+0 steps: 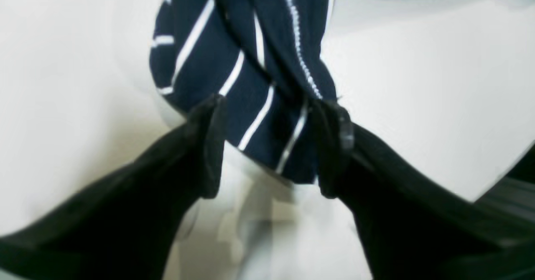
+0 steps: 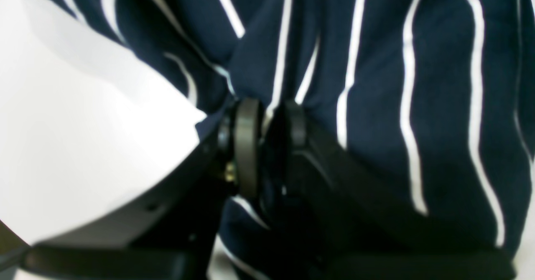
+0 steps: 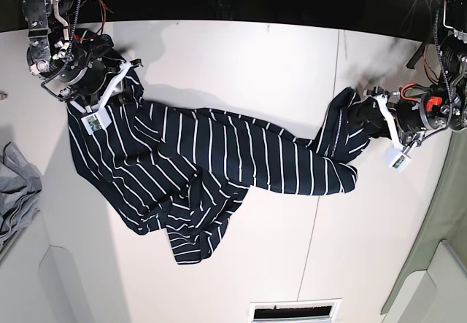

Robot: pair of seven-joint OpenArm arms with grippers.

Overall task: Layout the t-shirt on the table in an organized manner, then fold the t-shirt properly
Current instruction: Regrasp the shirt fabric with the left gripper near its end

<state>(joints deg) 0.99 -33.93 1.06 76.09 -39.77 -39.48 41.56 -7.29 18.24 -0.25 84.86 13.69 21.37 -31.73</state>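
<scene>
Across the white table (image 3: 241, 53): the navy striped t-shirt (image 3: 211, 170) lies stretched from one arm to the other, its middle bunched and twisted and a loose flap hanging toward the near edge.
Shirt state: partly pulled out but not flat; folds overlap at the centre, so I judge the laying-out step unfinished and folding not yet begun.
Left gripper (image 1: 267, 146): jaws stand wide apart around a broad, loosely folded flap of striped cloth. The fabric sits between the fingers and touches the one on the view's right, yet nothing pinches it, so the grip reads as not yet closed.
Why so: the open jaws are probably about to close on that end so it can be spread out on the table.
Right gripper (image 2: 267, 142): jaws nearly together, with a fold of the t-shirt pressed between the two round pads.
Why so: holding this end pins the shirt at the far corner while the other end is taken, keeping the stretch already gained.
Grey garment (image 3: 18, 192): a plain light grey piece lies at the table's edge, apart from the shirt and outside the work.
Risk: the left end may stay folded, since its cloth is loosely folded over itself.
</scene>
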